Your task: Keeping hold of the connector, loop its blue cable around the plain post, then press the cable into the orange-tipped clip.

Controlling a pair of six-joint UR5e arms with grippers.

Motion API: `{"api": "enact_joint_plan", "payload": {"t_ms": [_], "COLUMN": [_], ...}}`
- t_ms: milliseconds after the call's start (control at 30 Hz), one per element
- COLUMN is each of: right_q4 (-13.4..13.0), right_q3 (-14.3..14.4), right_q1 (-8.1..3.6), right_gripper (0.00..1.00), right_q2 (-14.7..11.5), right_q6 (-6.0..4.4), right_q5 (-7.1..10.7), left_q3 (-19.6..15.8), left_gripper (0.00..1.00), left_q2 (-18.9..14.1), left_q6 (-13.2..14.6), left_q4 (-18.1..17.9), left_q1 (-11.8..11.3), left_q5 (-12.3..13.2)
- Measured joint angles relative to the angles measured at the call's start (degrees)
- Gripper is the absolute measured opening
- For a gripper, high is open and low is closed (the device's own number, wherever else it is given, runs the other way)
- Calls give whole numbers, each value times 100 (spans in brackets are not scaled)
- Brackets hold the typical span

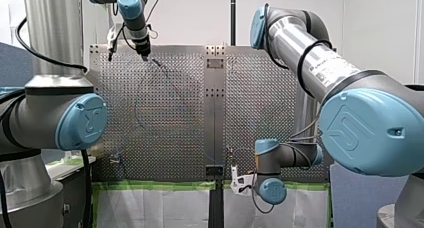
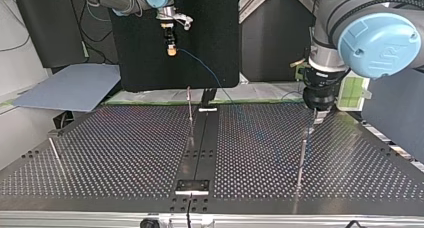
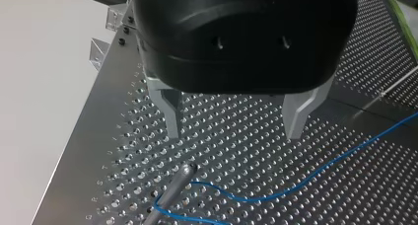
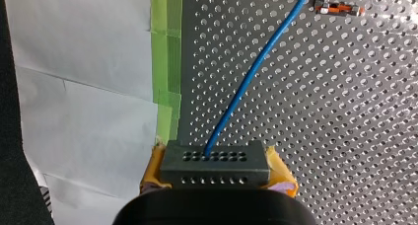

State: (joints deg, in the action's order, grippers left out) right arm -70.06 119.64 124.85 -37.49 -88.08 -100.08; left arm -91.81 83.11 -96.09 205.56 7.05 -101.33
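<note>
My right gripper point(image 4: 217, 178) is shut on the grey connector point(image 4: 214, 163), with a yellow pad on each side of it. The blue cable point(image 4: 251, 72) runs from the connector across the perforated plate towards the orange-tipped clip point(image 4: 340, 9) ahead. In the top view my right gripper point(image 2: 171, 48) hangs above the table's far edge, and the cable point(image 2: 205, 68) drops from it. My left gripper point(image 3: 234, 131) is open with nothing between its metal fingers. It hovers just over the plain post point(image 3: 180, 178), and the cable point(image 3: 231, 198) curves around that post.
Green tape point(image 4: 167, 62) and white paper point(image 4: 88, 111) border the plate beside my right gripper. A thin post point(image 2: 189, 105) stands by the centre rail point(image 2: 200, 148), and another point(image 2: 55, 153) at the top view's left. Clear brackets point(image 3: 98, 52) sit on the plate edge near my left gripper.
</note>
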Motion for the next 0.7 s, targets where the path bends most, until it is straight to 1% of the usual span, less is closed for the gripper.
{"api": "enact_joint_plan", "payload": {"t_ms": [233, 700], "right_q4": [9, 26], "right_q3": [2, 3], "right_q1": [0, 0], "right_gripper": [0, 0], "right_q2": [0, 0], "right_q6": [4, 16], "right_q5": [-1, -3], "left_q3": [-4, -3], "left_gripper": [100, 100], "left_q2": [-1, -3], "left_q6": [-2, -53], "left_q4": [11, 12], "left_q1": [66, 150], "left_q5": [-95, -119]}}
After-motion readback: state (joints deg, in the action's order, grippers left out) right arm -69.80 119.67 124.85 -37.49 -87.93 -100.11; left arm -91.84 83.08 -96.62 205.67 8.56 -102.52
